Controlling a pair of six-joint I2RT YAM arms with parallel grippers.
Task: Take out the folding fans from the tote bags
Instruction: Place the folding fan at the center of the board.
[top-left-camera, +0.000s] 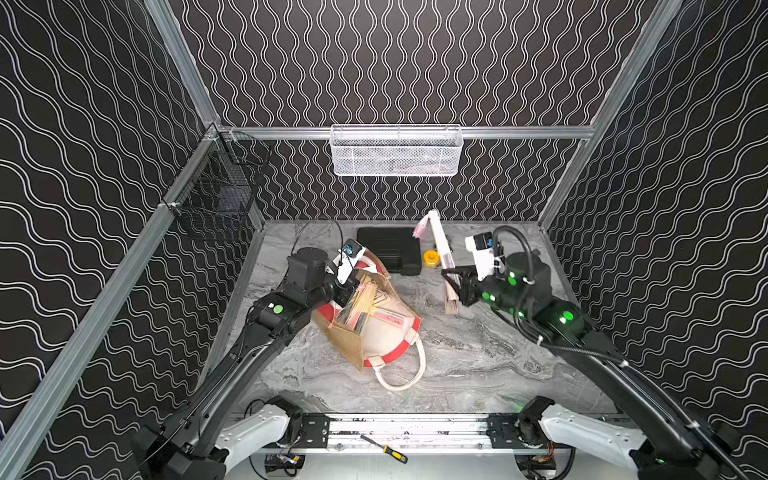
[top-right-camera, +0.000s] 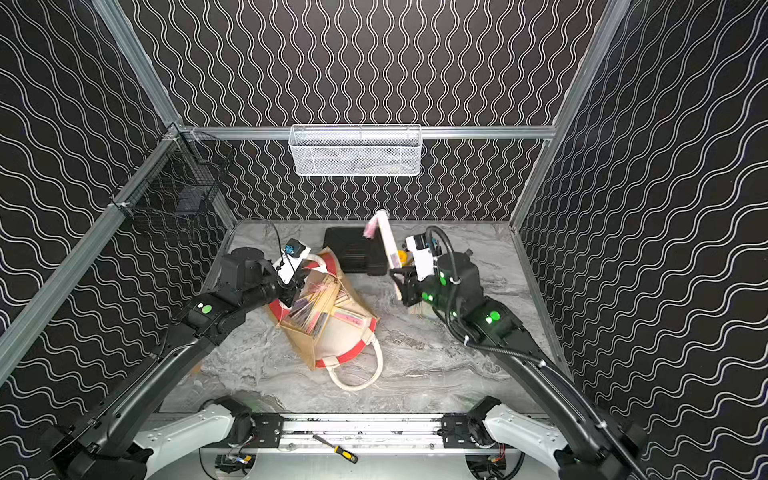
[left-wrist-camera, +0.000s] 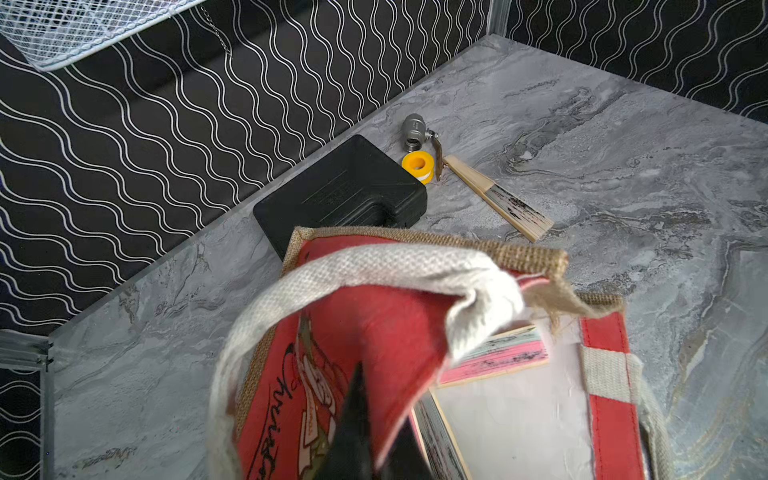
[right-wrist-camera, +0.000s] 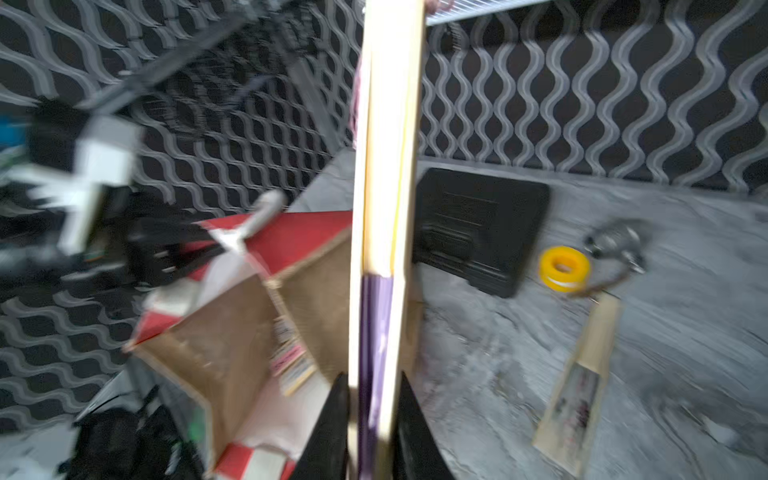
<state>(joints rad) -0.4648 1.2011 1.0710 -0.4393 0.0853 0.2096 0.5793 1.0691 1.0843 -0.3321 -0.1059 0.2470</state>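
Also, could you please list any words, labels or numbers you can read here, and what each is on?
Red panel of the tote bag: dark cursive print, partly hidden, not legible.
Lid of the black case: embossed lines only, no readable text.

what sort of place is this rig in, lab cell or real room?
Probably a purpose-built robot test cell: aluminium frame around patterned walls, left arm and right arm on one rail, marble-look tabletop.

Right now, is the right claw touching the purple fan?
Touching. Right wrist view shows right claw closed on the purple fan, both fingers pressed against its ribs.
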